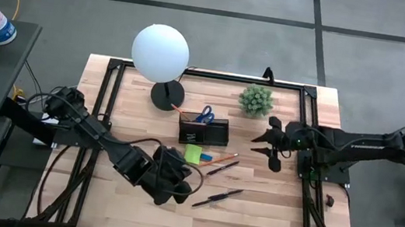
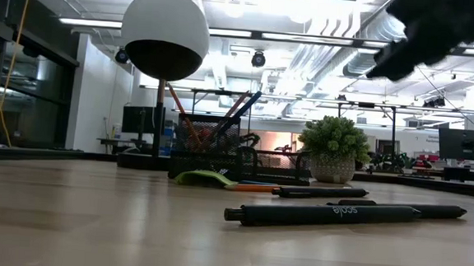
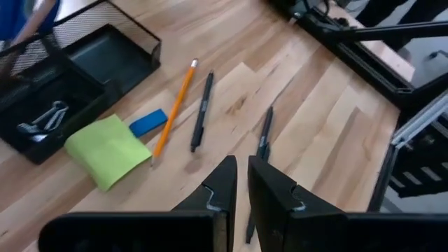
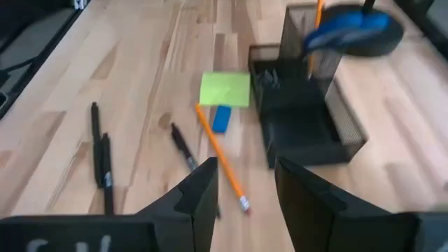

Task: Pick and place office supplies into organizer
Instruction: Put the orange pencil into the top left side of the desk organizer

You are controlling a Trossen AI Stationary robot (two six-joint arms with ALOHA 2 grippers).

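From the high view, the organizer (image 1: 204, 132) stood at table centre with blue-handled scissors (image 1: 204, 114) upright in it; the sticky-note pad (image 1: 192, 154), small blue block (image 1: 205, 158), orange pencil (image 1: 219, 158) and a dark pen (image 1: 223, 168) lay just in front of it, and two more dark pens (image 1: 216, 198) lay together, nearer the table's front edge. The left gripper (image 1: 175, 182) hung just beside those two pens, the pens lying to the gripper's right, their long axes slanting diagonally away towards the right side. The right gripper (image 1: 271, 144) hovered well off beside the potted plant (image 1: 255, 99); the left arm was judged the nearer. In the low view, the nearest pen (image 2: 323, 214) carried white lettering, too small to read with confidence. In the left wrist view, the left fingers (image 3: 222, 183) stood nearly together, holding nothing, with the two pens running lengthwise ahead of them. In the right wrist view, the right fingers (image 4: 203, 189) stood apart and empty, above the pencil (image 4: 220, 166).
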